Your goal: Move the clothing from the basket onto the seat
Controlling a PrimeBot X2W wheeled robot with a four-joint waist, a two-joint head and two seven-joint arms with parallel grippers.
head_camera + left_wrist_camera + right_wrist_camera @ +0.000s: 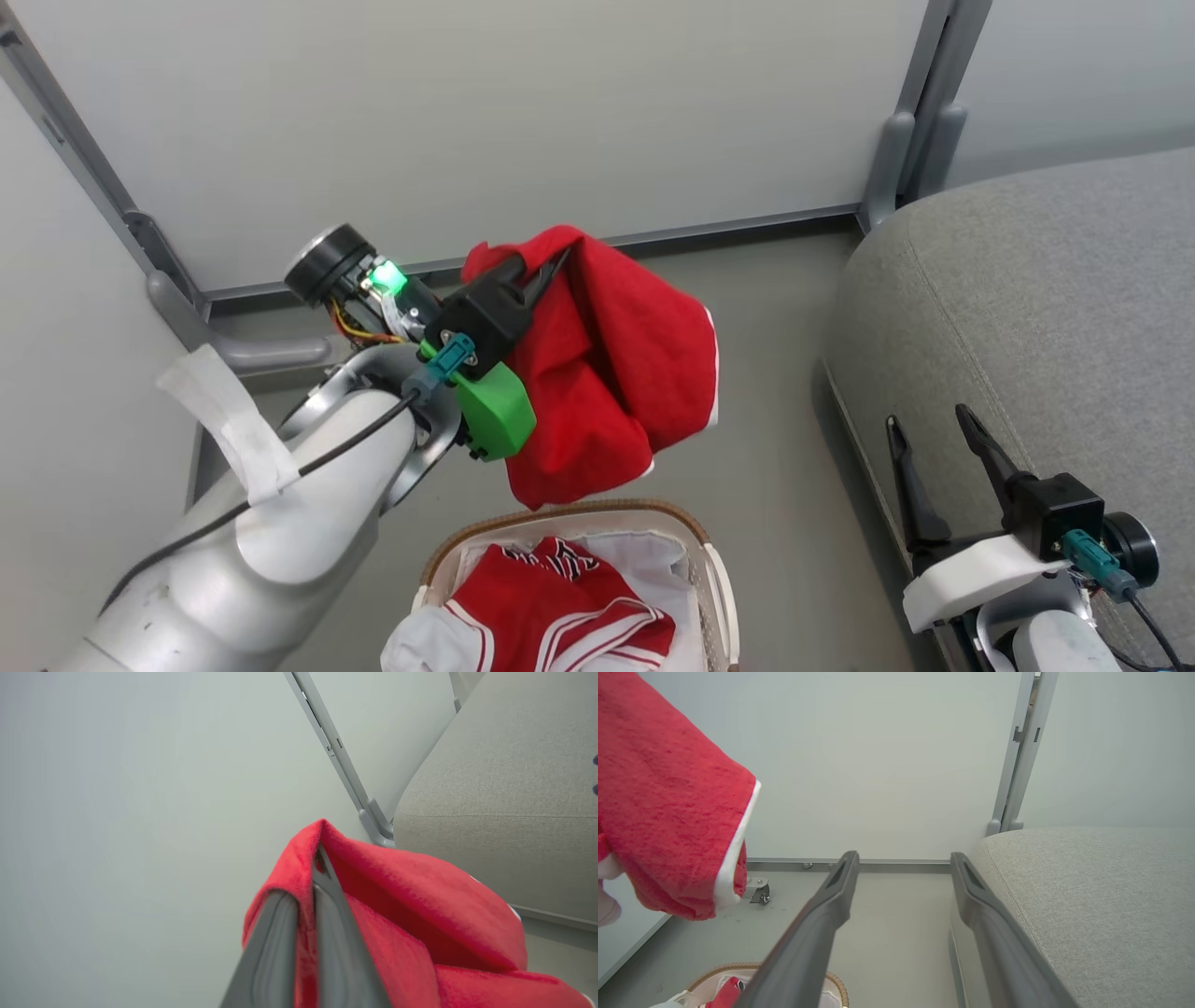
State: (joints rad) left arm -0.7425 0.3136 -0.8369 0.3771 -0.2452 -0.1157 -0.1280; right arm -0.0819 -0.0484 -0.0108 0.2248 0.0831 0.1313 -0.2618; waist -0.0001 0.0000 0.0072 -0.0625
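Note:
My left gripper [549,263] is shut on a plain red garment with white hem trim [616,364], which hangs in the air above the basket [714,569]. The left wrist view shows that garment [420,905] pinched between the two fingers [336,924]. A red jersey with white stripes and lettering [551,607] lies inside the basket on a white cloth liner [653,555]. The grey seat [1046,317] is to the right. My right gripper [932,420] stands open beside the seat's edge, holding nothing. In the right wrist view the hanging garment [668,812] is at the upper left.
Pale partition walls with grey metal posts [910,121] close the back and left. A small caster [759,891] sits at the wall's foot. Grey floor [775,448] lies between the basket and the seat.

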